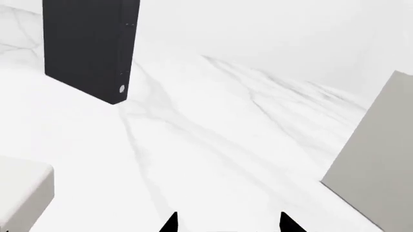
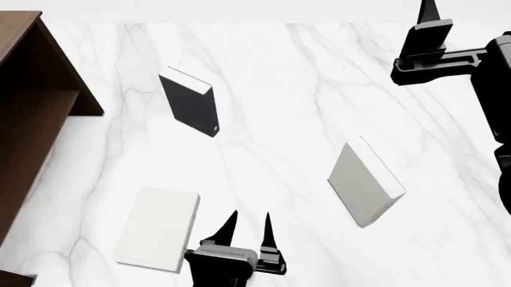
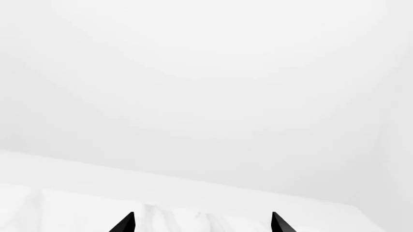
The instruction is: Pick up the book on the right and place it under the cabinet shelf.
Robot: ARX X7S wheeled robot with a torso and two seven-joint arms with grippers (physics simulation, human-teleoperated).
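The book [image 2: 363, 182] on the right is pale grey-white and stands tilted on its edge on the white marble table [image 2: 319, 89]; its cover also shows in the left wrist view [image 1: 377, 159]. The dark brown cabinet shelf [image 2: 32, 107] fills the far left edge. My left gripper [image 2: 249, 226] hovers open at the table's near side, left of the book, with nothing between its fingers [image 1: 227, 223]. My right gripper [image 2: 431, 15] is raised at the far right, beyond the book, open and empty [image 3: 201, 223], facing a blank white wall.
A black book [image 2: 191, 104] [image 1: 90, 46] stands upright in the middle left. An off-white book [image 2: 157, 228] [image 1: 19, 195] lies flat near the front left, just beside my left gripper. Bare marble lies between the books.
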